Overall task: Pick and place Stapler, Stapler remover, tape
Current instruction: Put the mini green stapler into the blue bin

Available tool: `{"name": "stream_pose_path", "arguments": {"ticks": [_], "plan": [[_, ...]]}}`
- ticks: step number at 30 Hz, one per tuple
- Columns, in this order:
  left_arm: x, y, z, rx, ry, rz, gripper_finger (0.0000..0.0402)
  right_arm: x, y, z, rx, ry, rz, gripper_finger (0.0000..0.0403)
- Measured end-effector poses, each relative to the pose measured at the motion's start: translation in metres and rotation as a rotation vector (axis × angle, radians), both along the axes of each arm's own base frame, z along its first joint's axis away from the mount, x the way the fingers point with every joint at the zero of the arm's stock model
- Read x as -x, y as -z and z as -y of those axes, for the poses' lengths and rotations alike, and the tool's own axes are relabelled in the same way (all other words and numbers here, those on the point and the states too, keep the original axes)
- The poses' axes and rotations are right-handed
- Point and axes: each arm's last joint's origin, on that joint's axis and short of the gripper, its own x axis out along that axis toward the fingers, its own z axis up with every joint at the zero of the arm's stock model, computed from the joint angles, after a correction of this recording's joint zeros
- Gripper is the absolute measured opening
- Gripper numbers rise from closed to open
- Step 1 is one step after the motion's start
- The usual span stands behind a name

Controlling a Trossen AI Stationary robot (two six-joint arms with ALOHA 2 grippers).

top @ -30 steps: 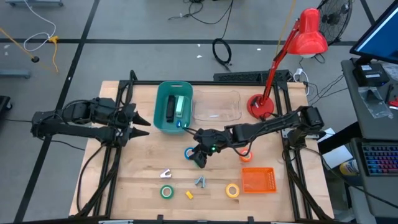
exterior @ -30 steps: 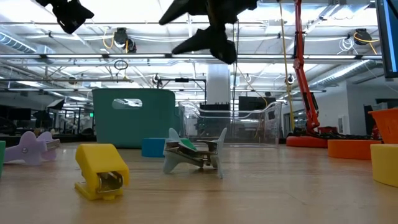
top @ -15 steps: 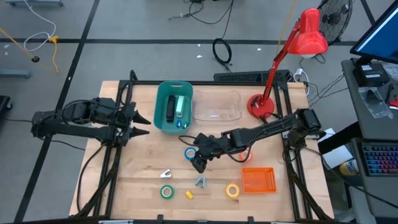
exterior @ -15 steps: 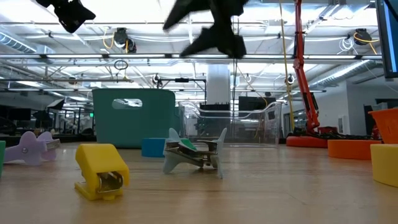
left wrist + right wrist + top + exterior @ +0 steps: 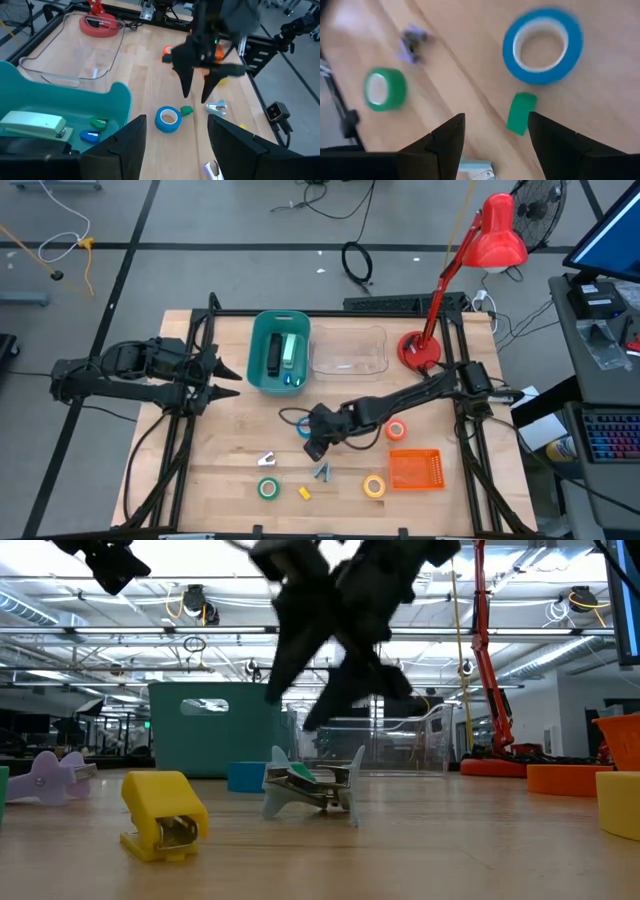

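Left gripper: hung over the table's left edge, well apart from the loose items; fingers stood apart with nothing between them. Arm stretched level from the left, wrist pointing toward the teal bin.

Teal bin: at the back of the table, left of centre. Held a black stapler, a pale green stapler beside it, and small removers, one green and one blue.

Clear tray: just right of the bin.

White remover: on the wood toward the front, left of centre.

Green tape: ring-shaped, lying flat near the front edge, below the white remover.

Yellow remover: small, right of the green tape.

Blue tape: ring lying flat mid-table, a small green piece close beside it.

Right gripper: low over the wood just beside the blue tape; fingers spread, holding nothing. Arm reached in from the right, stretched long and low across the table.

Grey remover: in front of the right gripper, apart from it.

Yellow tape: ring lying flat near the front, just left of the orange basket.

Orange-red tape: flat, behind the basket, in full view beside the right arm.

Red lamp: base at the back right corner.
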Motion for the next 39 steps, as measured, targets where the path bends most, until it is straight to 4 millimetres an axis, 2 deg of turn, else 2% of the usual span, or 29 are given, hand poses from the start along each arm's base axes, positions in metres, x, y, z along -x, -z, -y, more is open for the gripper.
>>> {"name": "stream_pose_path", "arguments": {"ticks": [7, 27, 37, 39], "plan": [[0.000, 0.001, 0.000, -0.005, -0.002, -0.011, 0.0214, 0.000, 0.022, 0.003, -0.002, 0.043, -0.099, 0.0210], [0.000, 0.001, 0.000, -0.018, -0.005, -0.006, 0.0214, 0.001, 0.021, 0.002, -0.017, 0.076, -0.109, 0.0210], [0.000, 0.000, -0.001, -0.024, -0.013, 0.000, 0.0214, -0.010, 0.047, -0.001, -0.050, 0.088, -0.112, 0.0210], [0.000, 0.000, -0.001, -0.024, -0.013, -0.001, 0.0214, -0.010, 0.046, -0.001, -0.054, 0.087, -0.105, 0.0210]]}}
